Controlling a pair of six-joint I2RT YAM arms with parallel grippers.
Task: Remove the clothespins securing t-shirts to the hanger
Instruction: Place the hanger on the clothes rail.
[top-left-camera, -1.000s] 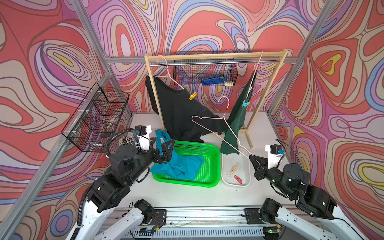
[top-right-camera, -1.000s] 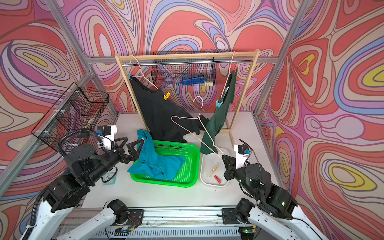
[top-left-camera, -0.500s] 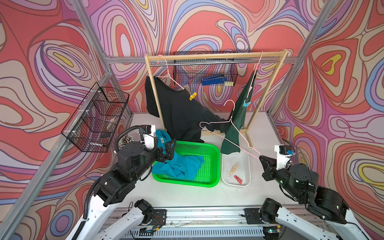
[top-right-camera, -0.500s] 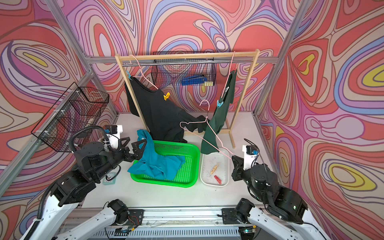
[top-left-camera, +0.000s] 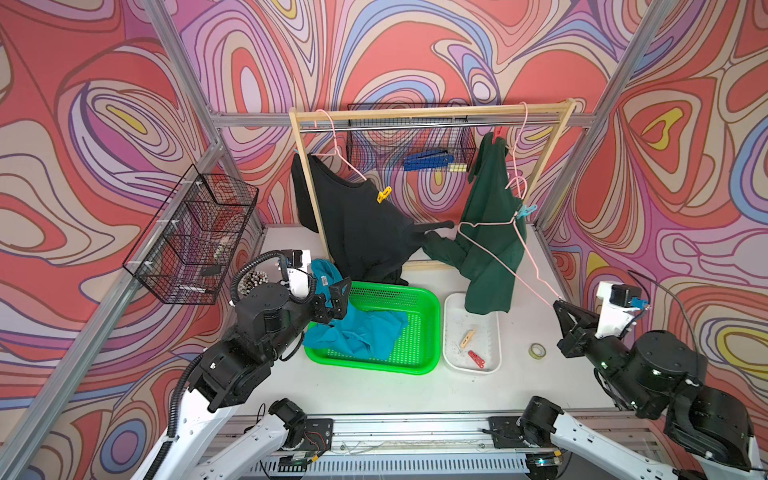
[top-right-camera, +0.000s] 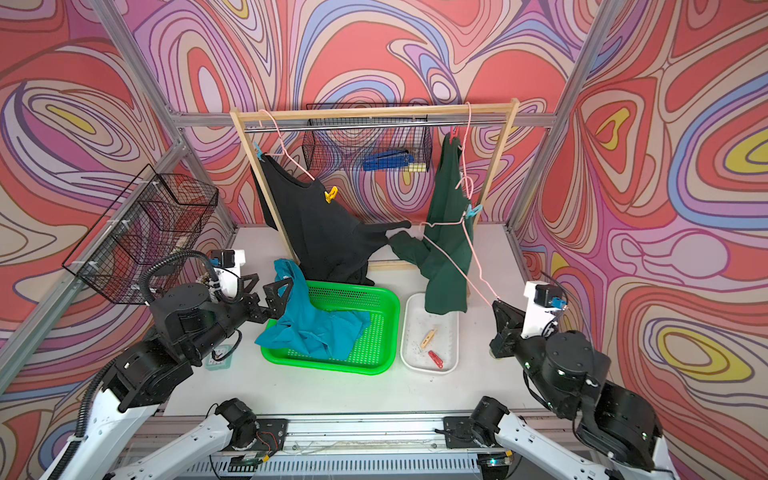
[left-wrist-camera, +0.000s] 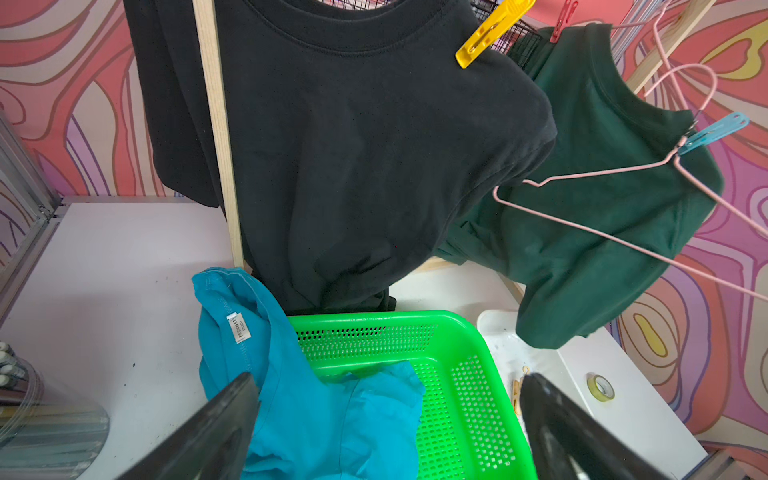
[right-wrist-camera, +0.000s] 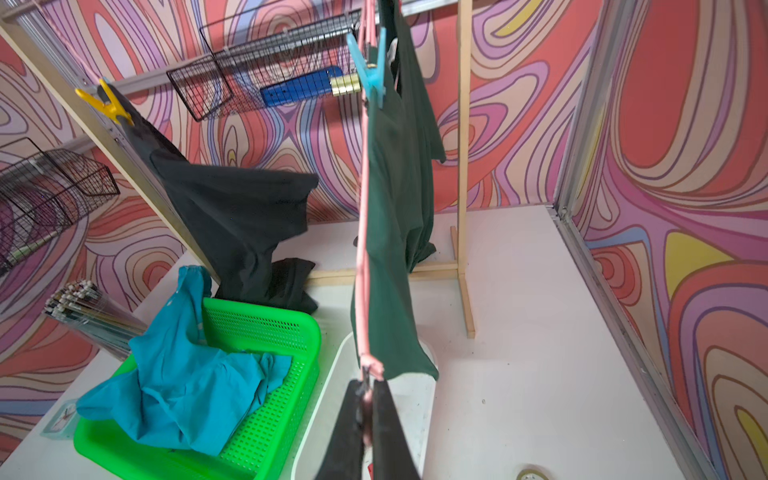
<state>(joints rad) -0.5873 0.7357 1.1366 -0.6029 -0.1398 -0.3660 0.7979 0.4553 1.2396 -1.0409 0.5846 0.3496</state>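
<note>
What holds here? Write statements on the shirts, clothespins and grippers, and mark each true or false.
1. The turquoise shirt lies partly in the green basket. True.
2. The left gripper is shut on the turquoise shirt. False: it is open.
3. The right gripper is shut on the pink hanger. True.
4. The yellow clothespin lies in the white tray. False: it clips the black shirt; the tray holds a beige clothespin and a red clothespin.
</note>
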